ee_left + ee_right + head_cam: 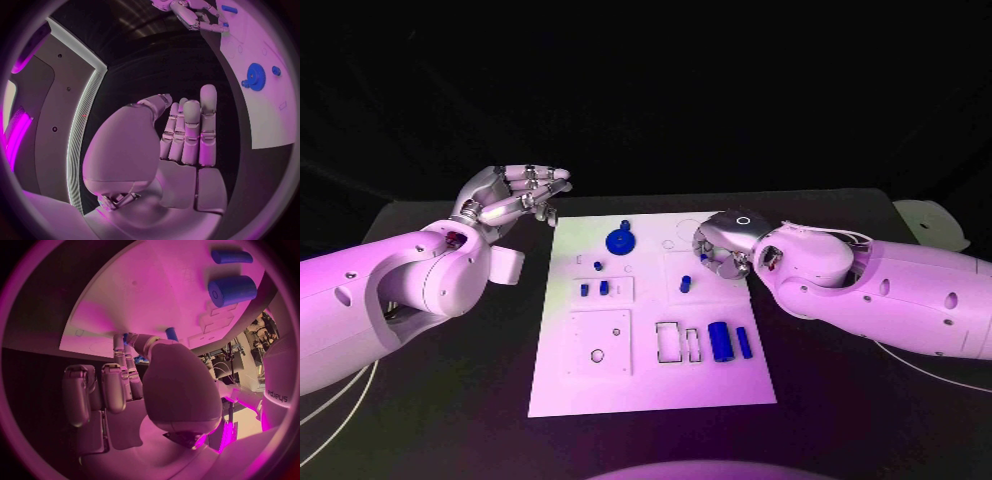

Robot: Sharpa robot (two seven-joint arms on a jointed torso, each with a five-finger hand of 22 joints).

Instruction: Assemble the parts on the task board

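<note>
On the white board [589,385] we are seeing most blue parts lying loose: a gear [620,240] near the far edge, small pegs [593,289] mid-board, and two cylinders [721,342] by the empty slots [676,341]. We are judging the assembly as barely started. Our right robot hand [721,246] is reaching down over the board's right side, fingers hovering near a small peg [171,333]; we cannot tell if it is gripping it. Our left robot hand [516,196] is hovering off the board's far left corner over the surface [430,400], fingers curled, holding nothing.
</note>
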